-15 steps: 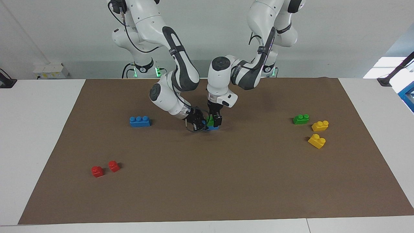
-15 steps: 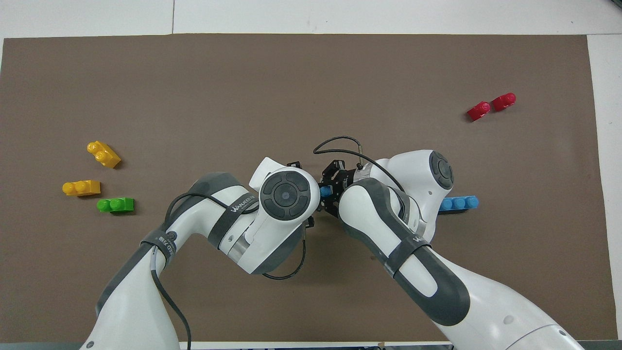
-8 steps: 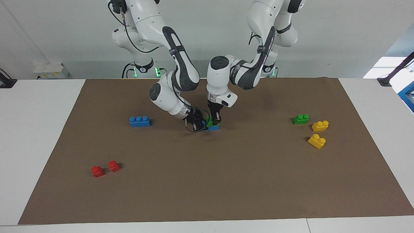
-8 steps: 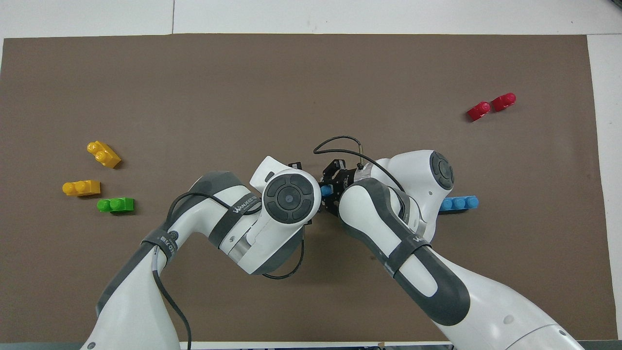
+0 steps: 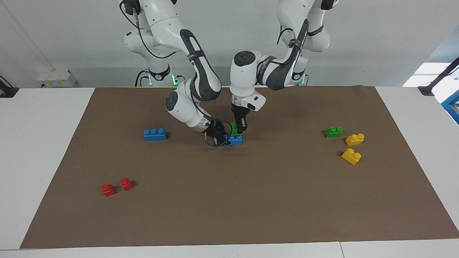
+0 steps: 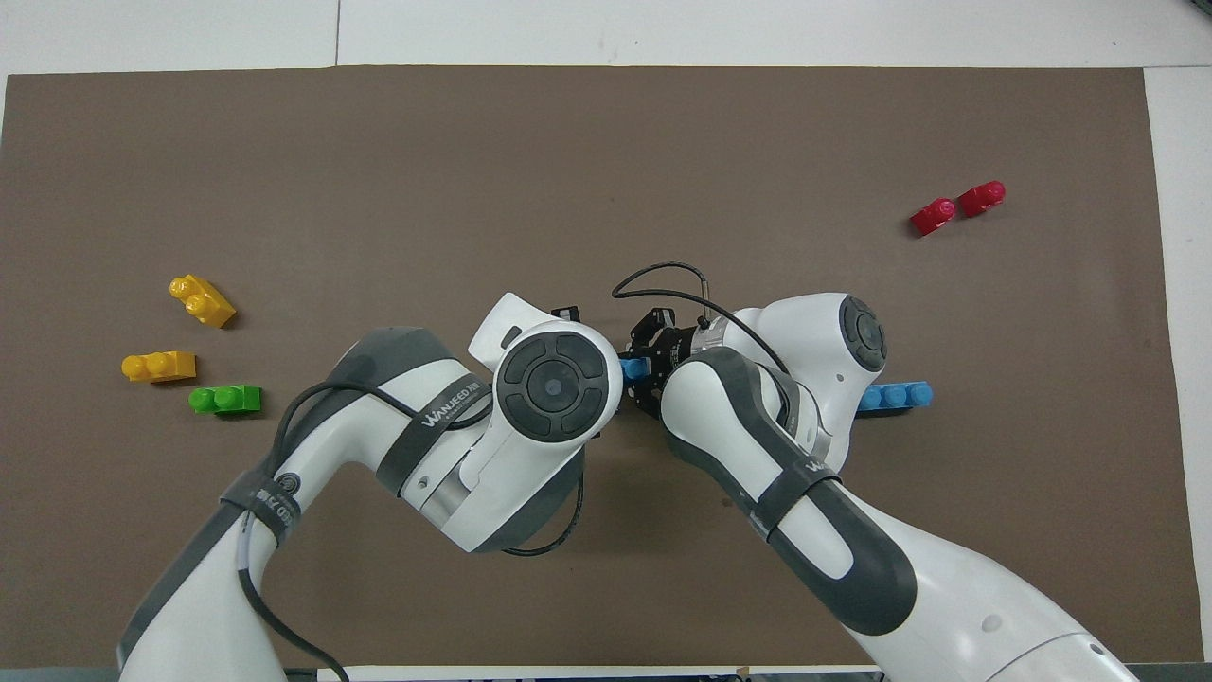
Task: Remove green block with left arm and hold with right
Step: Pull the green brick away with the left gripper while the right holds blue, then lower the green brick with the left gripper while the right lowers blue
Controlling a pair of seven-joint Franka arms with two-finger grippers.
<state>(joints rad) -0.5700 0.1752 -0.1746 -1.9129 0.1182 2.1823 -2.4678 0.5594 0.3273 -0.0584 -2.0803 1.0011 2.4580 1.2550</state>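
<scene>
The green block [image 5: 234, 129] is at the mat's middle, just over a blue brick [image 5: 235, 140]. My left gripper [image 5: 241, 129] comes down from above and is shut on the green block. I cannot tell whether the green block still touches the blue brick. My right gripper [image 5: 221, 138], with its wire loop, lies low on the mat and is shut on the blue brick's end. In the overhead view the left wrist hides the green block. Only a bit of the blue brick [image 6: 632, 367] shows there, beside the right gripper [image 6: 653, 369].
A second green brick [image 5: 333, 132] and two yellow bricks [image 5: 354, 139] [image 5: 351, 156] lie toward the left arm's end. Another blue brick [image 5: 155, 134] and two red bricks [image 5: 108, 189] [image 5: 126, 184] lie toward the right arm's end of the brown mat [image 5: 229, 200].
The left gripper closed on the green block, then rose a little with it off the blue brick. The right gripper stayed low, holding the blue brick.
</scene>
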